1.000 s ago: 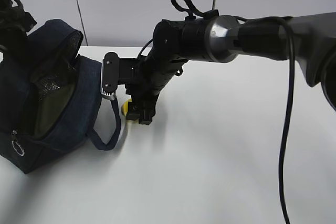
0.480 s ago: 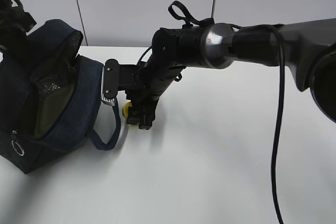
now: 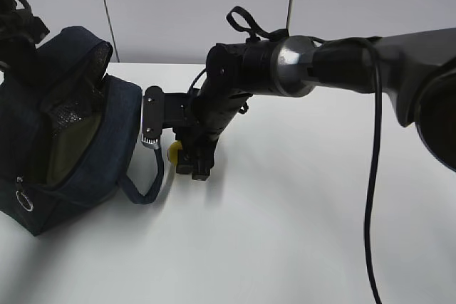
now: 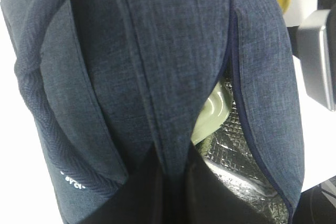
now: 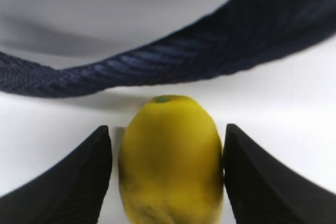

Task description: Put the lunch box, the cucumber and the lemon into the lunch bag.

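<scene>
Lunch bag (image 3: 85, 147): dark navy woven cloth, matt, coarse-grained; lining silvery, quilted, foil-like. Handle strap (image 5: 157, 64): ribbed webbing. Lemon (image 5: 170, 161): yellow skin, smooth, faint sheen. Lunch box (image 4: 212, 111) lid: pale green, glossy, probably plastic. Right gripper (image 3: 191, 156): matt black fingers; arm joint of brushed metal. Table (image 3: 285, 233): white, smooth, matt.

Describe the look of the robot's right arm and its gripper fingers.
The right arm is black with a polished silver joint collar, a loose black cable hanging down, and a silver-edged camera module near the wrist. The right gripper has matte black, wedge-shaped fingers.
</scene>
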Controlling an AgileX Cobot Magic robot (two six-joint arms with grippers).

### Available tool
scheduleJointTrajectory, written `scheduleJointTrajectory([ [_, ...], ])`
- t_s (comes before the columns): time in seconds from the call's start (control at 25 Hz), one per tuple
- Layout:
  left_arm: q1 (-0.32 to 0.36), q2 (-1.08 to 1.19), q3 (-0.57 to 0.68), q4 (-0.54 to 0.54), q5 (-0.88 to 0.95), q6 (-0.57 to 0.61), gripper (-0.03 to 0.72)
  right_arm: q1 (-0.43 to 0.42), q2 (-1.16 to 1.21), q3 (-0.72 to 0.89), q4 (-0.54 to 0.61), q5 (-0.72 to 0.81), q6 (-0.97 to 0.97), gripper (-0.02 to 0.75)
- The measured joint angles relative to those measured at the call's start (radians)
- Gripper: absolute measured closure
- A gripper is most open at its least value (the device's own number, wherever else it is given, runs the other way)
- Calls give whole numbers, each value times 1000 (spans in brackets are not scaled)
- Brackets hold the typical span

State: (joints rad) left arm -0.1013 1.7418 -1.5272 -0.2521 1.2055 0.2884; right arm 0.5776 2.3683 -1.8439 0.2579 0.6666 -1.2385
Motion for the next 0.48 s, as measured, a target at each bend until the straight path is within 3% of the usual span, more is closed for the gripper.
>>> scheduleJointTrajectory([
  [0.16, 0, 0, 0, 0, 0, 0, 686, 0, 16, 0, -9, 10, 11, 248],
  [0.48, 0, 0, 0, 1, 0, 0, 686, 0, 16, 0, -16, 27, 26, 337],
])
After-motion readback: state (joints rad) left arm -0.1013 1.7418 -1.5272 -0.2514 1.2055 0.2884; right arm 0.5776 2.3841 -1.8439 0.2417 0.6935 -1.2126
